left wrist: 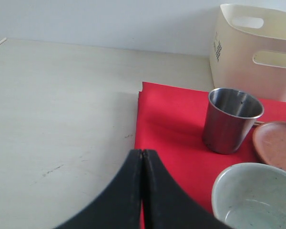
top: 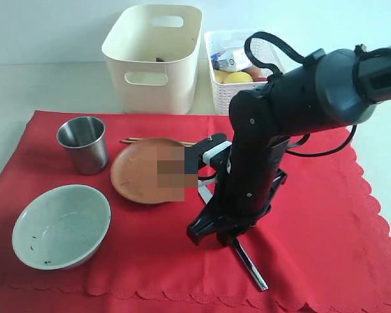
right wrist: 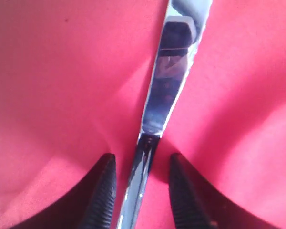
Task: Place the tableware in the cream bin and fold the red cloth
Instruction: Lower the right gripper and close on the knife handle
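Listing from the left:

- Left fingers (left wrist: 128, 191): pressed tight together with nothing between them, hanging above the bare counter (left wrist: 62, 105) just off the cloth's left edge.
- Cloth (top: 326, 248): red with a scalloped hem, spread flat and unfolded on the counter.
- Bowl (top: 62, 225): pale green-white, upright on the near left part of the cloth.
- Cup (top: 83, 143): steel, upright on the cloth behind the bowl, near the plate but not touching it.
- Plate (top: 140, 173): round and brown, flat on the cloth near the middle. A blurred patch covers its right edge.
- Chopsticks (top: 140, 139): two, lying side by side on the cloth just behind the plate.
- Bin (top: 153, 59): cream, standing on the counter past the cloth's far edge. A dark item shows inside, too small to name.
- Basket (top: 221, 85): white lattice, just right of the bin, holding a carton (top: 231, 59) and a yellow fruit (top: 238, 78).
- Right arm (top: 267, 137): black, reaching down to the cloth right of the plate.
- Right fingers (right wrist: 102, 191): narrowly apart, straddling the knife where blade meets handle, with a gap on each side. The cloth creases around the tips.
- Knife (top: 251, 264): metal, flat on the cloth, one end sticking out from under the arm toward the near hem.
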Tool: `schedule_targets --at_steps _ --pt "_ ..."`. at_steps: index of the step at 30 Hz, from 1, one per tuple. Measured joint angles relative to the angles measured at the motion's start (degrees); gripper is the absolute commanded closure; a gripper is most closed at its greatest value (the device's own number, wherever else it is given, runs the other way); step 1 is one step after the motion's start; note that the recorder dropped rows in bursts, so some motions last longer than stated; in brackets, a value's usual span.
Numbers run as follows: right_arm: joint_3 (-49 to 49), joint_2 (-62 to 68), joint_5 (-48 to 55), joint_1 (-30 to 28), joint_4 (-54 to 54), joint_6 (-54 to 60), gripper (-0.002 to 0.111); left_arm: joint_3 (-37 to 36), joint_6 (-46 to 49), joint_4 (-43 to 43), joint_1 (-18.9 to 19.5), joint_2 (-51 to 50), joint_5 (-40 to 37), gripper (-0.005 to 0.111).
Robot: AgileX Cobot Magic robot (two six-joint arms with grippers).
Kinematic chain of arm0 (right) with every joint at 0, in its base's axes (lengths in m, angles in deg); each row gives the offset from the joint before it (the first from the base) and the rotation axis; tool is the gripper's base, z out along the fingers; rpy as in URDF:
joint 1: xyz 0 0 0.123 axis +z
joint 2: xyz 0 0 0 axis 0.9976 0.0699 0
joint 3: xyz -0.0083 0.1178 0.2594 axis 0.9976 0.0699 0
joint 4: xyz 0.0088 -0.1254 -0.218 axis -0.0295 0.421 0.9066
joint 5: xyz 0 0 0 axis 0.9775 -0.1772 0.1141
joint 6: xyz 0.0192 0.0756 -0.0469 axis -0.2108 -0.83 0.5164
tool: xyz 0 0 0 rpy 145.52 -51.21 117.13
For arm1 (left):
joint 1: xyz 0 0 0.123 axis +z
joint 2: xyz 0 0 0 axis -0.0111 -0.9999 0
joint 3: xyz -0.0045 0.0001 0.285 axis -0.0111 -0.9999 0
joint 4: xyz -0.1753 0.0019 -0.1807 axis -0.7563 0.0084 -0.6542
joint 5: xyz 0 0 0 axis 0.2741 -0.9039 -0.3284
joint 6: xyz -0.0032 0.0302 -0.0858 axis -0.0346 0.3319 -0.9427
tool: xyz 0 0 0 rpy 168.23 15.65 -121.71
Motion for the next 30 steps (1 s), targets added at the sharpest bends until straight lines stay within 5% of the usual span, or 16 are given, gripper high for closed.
schedule_targets --at_steps 18,26,30 --pt "-0.7 1.2 -0.2 5.1 10.4 -12.7 0.072 0.0 0.0 0.0 0.0 0.0 0.0 0.107" --pt "-1.0 1.7 1.0 5.3 9.7 -12.8 0.108 0.0 0.0 0.0 0.0 0.0 0.0 0.107" --pt "-1.1 1.4 1.2 5.3 9.9 -12.8 0.108 0.0 0.0 0.0 0.0 0.0 0.0 0.107"
